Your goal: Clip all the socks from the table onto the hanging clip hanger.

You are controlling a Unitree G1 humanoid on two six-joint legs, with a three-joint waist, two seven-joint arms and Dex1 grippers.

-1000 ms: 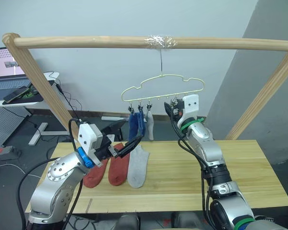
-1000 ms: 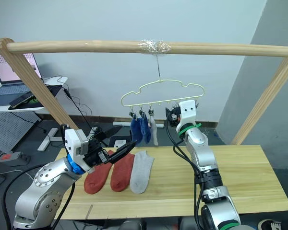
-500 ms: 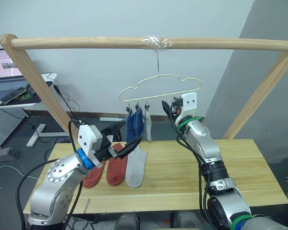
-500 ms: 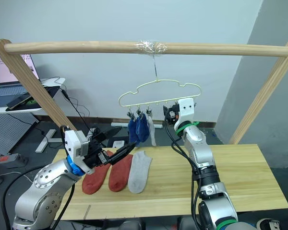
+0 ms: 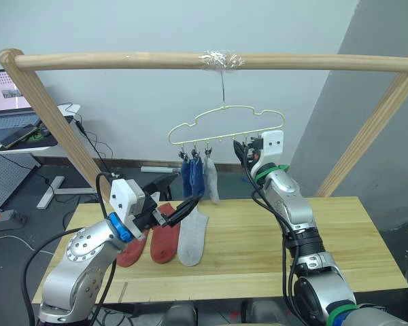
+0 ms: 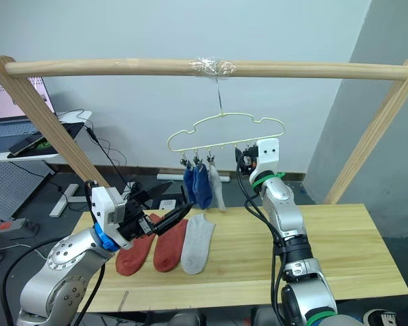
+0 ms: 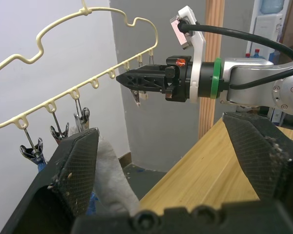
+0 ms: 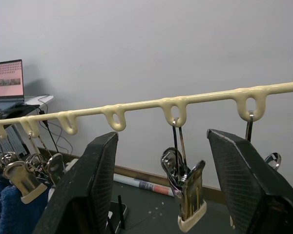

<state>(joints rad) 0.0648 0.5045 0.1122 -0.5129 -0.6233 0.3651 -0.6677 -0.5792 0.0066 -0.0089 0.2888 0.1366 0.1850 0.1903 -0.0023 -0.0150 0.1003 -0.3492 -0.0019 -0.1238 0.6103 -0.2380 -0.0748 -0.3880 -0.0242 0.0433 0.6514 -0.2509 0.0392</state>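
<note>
socks: two blue socks (image 5: 192, 175) and a grey sock (image 5: 210, 179) hang clipped at the left end of the clip hanger (image 5: 226, 126); two rust-red socks (image 5: 153, 242) and a grey one (image 5: 190, 236) lie side by side on the table (image 5: 340, 238). left tool (image 5: 188, 204) hovers over them, wide open and empty. right tool (image 8: 158, 185) stands open around a free clip (image 8: 185, 195), gripping nothing.

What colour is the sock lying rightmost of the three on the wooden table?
Light grey: the light grey ankle sock beside two rust-red ones, clearest in the right eye view.
</note>
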